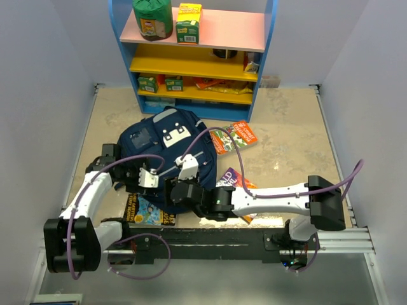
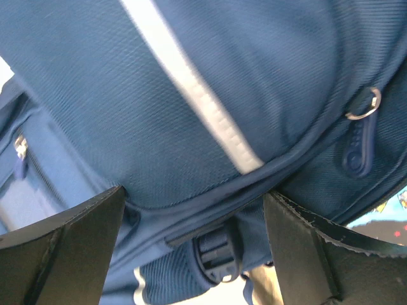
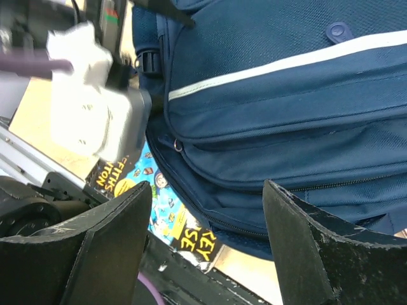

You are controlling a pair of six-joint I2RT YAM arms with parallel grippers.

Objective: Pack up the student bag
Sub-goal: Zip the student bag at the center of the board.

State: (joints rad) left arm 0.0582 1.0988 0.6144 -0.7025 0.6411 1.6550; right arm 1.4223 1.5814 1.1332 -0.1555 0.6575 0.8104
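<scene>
- Left gripper stood wide, close up to the student bag, gripping nothing.
- Right gripper was wide too, empty, above the student bag's edge and a book.

Comic book half hidden under the student bag — title unreadable

Navy, light-striped student bag lies flat, front pockets facing up.

Lab test cell: plain white partitions around a beige tabletop, toy-coloured shelf behind.
</scene>
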